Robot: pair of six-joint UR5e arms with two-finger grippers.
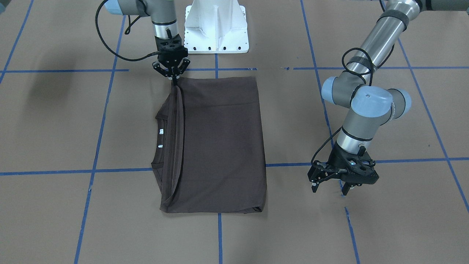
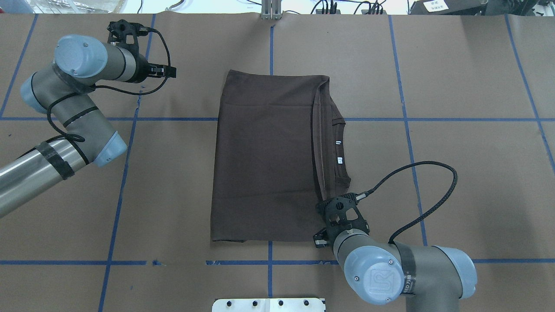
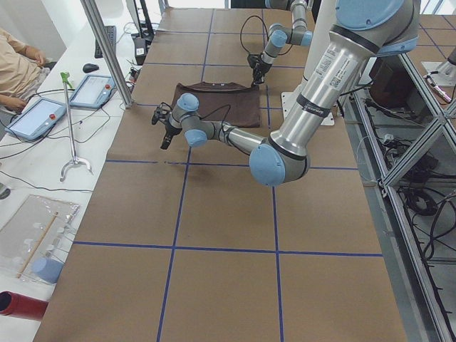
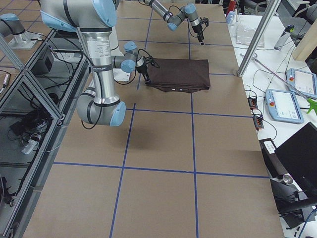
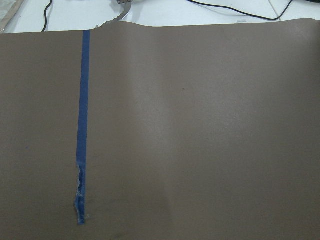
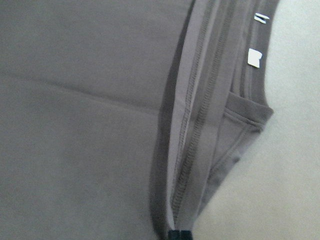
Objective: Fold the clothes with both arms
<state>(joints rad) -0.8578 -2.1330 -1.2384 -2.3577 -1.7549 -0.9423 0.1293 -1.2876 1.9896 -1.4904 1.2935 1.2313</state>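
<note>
Right wrist-mounted view: my fingertips (image 6: 179,235) sit at the bottom edge, closed on the end of the double-stitched hem band (image 6: 192,125). The band runs away from them in a slight bow. In the front-facing view my right gripper (image 1: 172,76) pinches that same corner, the one nearest my base, low over the table.

The dark brown short-sleeved jersey T-shirt (image 1: 220,146) lies folded to a rectangle in the middle of the brown paper-covered table with blue tape lines (image 1: 55,128). Its hem is laid over towards the neck. The ribbed round collar (image 1: 158,154) and two small white neck labels (image 1: 160,131) peek out beyond the hem on my right.

My left gripper (image 1: 331,187) hangs spread and empty over bare paper, well apart from the shirt's other side.

I judge this fold is being laid down and squared. To do it well, I should draw my corner only enough to take the bow out of the hem, so that it runs parallel to the collar edge. Then I should lower it flat and part my fingers before rising, so the cloth does not lift with me. The far corner has no grip, so any pull must be gentle or the whole rectangle will skew.
</note>
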